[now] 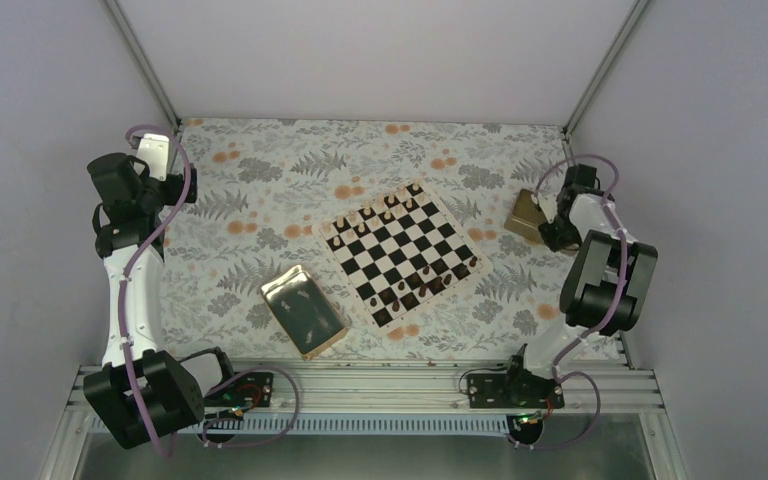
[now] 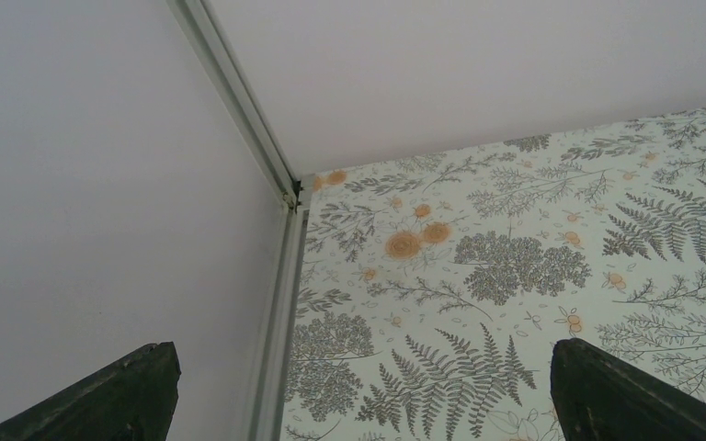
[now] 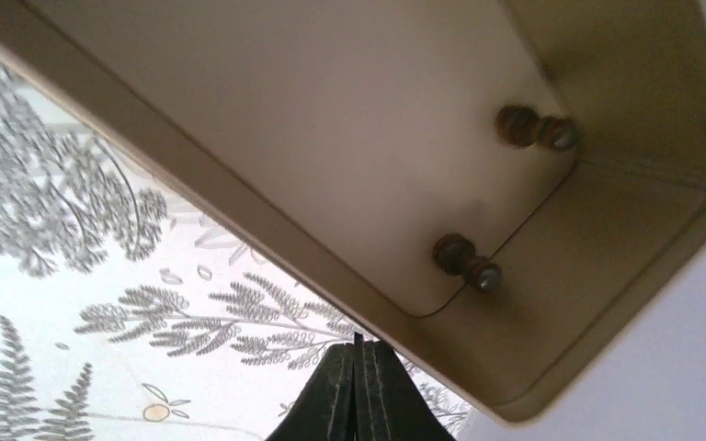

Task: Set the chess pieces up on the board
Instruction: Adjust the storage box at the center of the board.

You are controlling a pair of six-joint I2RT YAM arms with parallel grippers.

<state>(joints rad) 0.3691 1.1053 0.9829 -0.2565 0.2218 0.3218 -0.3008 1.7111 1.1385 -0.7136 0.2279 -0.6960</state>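
Observation:
The board [image 1: 405, 252] lies turned at an angle in the middle of the table. Light tan chess pieces [image 1: 378, 214] stand along its far left side and dark brown ones [image 1: 422, 283] along its near right side. My right gripper [image 3: 358, 345] is shut with nothing seen between its fingers, its tips just outside the rim of a small tan open box [image 3: 349, 138]. Two dark brown pieces [image 3: 465, 260] stand upright inside that box. My left gripper [image 2: 358, 367] is open and empty, held high at the far left, facing the back left corner.
A shiny gold tray [image 1: 303, 311] lies left of the board near the front edge. The tan box [image 1: 526, 213] sits at the right, beside the right gripper [image 1: 558, 234]. Walls close in the table on the left, back and right.

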